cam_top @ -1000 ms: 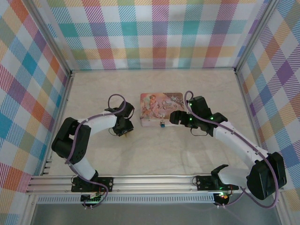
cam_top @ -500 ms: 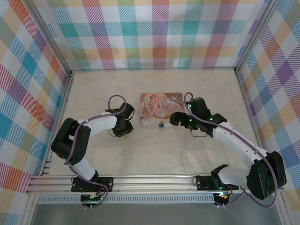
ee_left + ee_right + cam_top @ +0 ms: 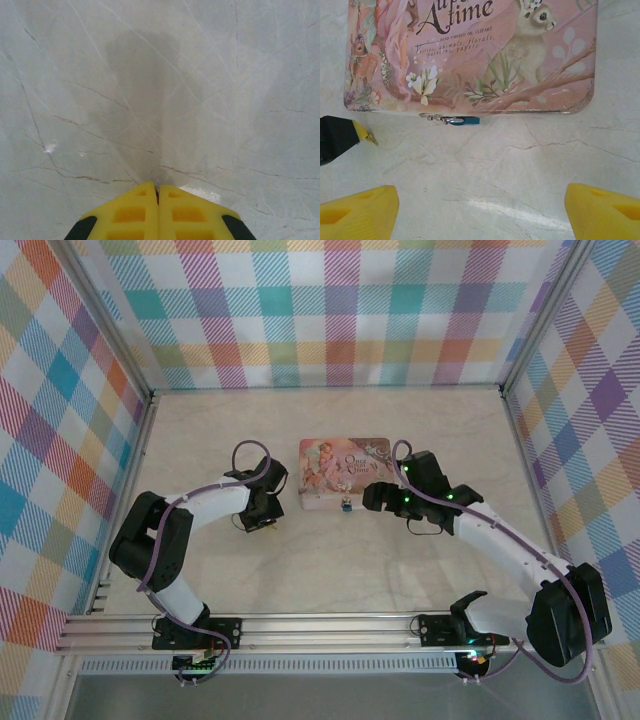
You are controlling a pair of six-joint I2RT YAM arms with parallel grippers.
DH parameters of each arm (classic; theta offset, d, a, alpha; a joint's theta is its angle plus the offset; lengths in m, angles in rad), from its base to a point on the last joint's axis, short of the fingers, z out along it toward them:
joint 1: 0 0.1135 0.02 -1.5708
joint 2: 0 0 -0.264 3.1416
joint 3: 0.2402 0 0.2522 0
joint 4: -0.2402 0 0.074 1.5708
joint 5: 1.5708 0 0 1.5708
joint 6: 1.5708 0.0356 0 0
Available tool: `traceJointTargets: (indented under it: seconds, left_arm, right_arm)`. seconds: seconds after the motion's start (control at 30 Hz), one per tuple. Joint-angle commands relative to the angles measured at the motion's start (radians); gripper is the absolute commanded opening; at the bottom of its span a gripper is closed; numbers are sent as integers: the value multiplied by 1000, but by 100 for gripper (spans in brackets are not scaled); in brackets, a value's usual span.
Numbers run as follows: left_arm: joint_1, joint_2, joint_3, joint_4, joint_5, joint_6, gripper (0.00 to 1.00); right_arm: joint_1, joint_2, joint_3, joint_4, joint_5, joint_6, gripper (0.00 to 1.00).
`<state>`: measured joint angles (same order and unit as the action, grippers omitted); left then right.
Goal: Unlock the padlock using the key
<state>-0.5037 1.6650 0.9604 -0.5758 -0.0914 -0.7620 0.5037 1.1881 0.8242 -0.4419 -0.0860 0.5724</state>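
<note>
The left gripper (image 3: 158,192) had its yellow fingers pressed together over the marble table (image 3: 210,90). Whether the key sat between them could not be made out. The right gripper (image 3: 480,205) had its fingers wide apart, both cut off by the frame. The padlock (image 3: 466,120), small and partly hidden, lay at the front edge of the pink tin (image 3: 470,55).

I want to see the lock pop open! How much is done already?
Nothing done yet: the small blue padlock sits at the pink picture tin's front edge, no key in it. In hand: the left fingers are pinched shut beside the tin; whether they hold the key is unclear. The right fingers are open. Left: insert, turn.
</note>
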Motion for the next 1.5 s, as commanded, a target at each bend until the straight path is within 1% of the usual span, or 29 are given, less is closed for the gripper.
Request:
traceJointTargets:
  seconds: [0.0, 0.13, 0.23, 0.33, 0.43, 0.5, 0.6, 0.67, 0.77, 0.8, 0.97, 1.1, 1.23, 1.47]
  left_arm:
    - [-15, -25, 21, -52, -3, 21, 0]
    - [-16, -58, 46, -68, 16, 38, 0]
    - [-15, -97, 69, -76, 50, 52, 0]
    - [-16, -148, 97, -73, 115, 78, 0]
    - [-16, -184, 142, -62, 219, 119, 0]
    - [-18, -204, 175, -51, 296, 144, 0]
    - [-28, -234, 221, -33, 373, 163, 0]
    - [-44, -249, 252, -22, 409, 169, 0]
    - [-76, -262, 292, 1, 460, 176, 0]
    - [-88, -264, 304, 12, 478, 178, 0]
    - [-141, -268, 331, 60, 527, 179, 0]
    - [-176, -269, 340, 85, 549, 184, 0]
    - [-189, -269, 345, 91, 558, 188, 0]
    - [-203, -275, 341, 117, 586, 186, 0]
  right_arm:
    - [5, -26, -9, 20, 0, 16, 86]
    - [6, -46, -4, 18, -11, 16, 85]
    - [6, -64, -1, 24, -43, 11, 81]
    - [6, -80, -7, 60, -111, 3, 73]
    - [10, -96, -17, 121, -189, 2, 71]
    - [11, -99, -19, 175, -273, -1, 69]
    - [19, -90, -14, 249, -375, 11, 60]
    - [25, -79, -9, 293, -435, 23, 56]
    - [46, -62, 2, 346, -497, 36, 54]
    - [56, -57, 4, 362, -509, 38, 52]
    - [81, -32, 11, 404, -529, 57, 49]
    - [81, -25, 1, 439, -539, 73, 42]
    - [82, -27, -6, 447, -547, 76, 38]
    - [82, -28, -1, 414, -502, 58, 32]
